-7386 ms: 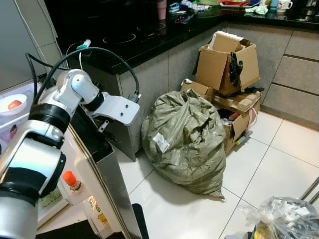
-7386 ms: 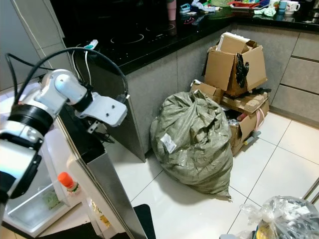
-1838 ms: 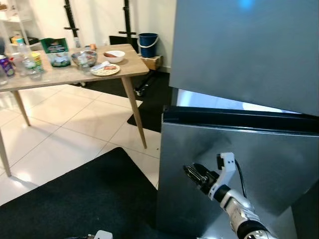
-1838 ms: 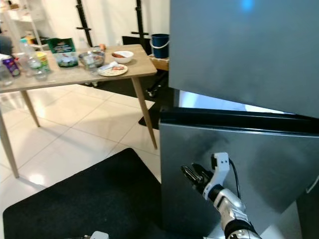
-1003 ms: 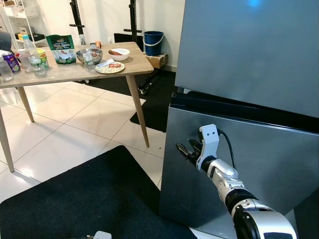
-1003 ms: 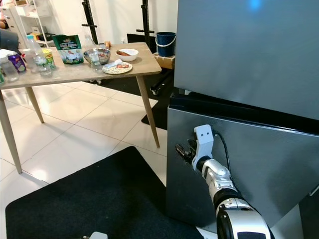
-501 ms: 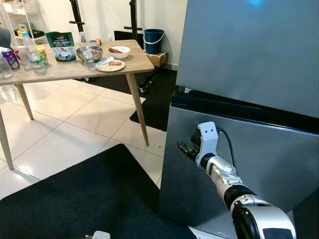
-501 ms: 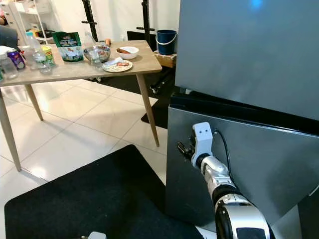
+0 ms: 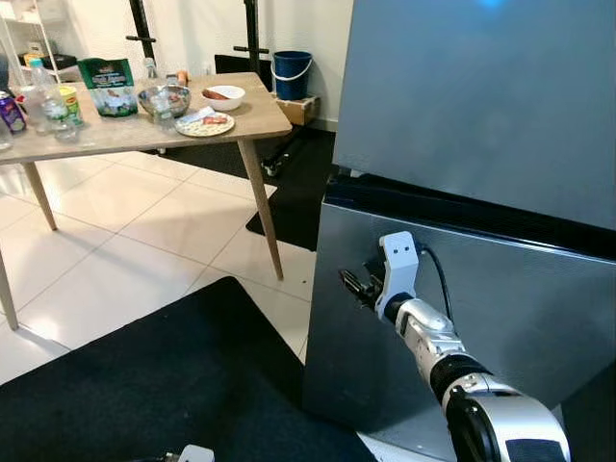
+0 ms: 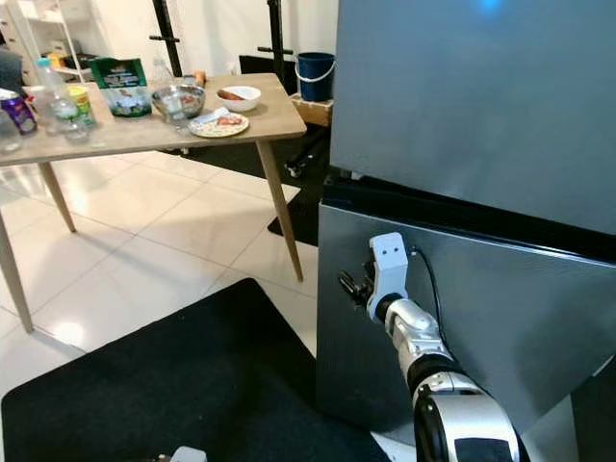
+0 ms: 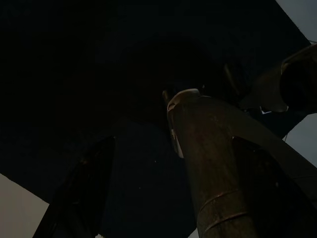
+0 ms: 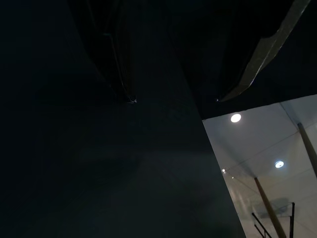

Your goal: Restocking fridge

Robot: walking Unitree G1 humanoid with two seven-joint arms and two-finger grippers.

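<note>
**Q:** Where's the claw?

**Me:** Right gripper (image 9: 354, 286) is at the lower fridge door (image 9: 539, 318), tips against or just off the steel face; contact not confirmed. In the right wrist view the fingers (image 12: 116, 59) stand apart with nothing between them. Left arm moving.

**Q:** Which way does the door lie from it?

**Me:** Straight ahead of the tips. Its free edge runs vertical, just to my left of them. The upper door (image 9: 481, 96) is above, with a dark gap between the two.

**Q:** And the stock?

**Me:** On the table (image 9: 252, 123), well apart to my left: plate (image 9: 204, 122), bowl (image 9: 166, 99). My guess is the right arm works that edge, since it is nearest.
</note>
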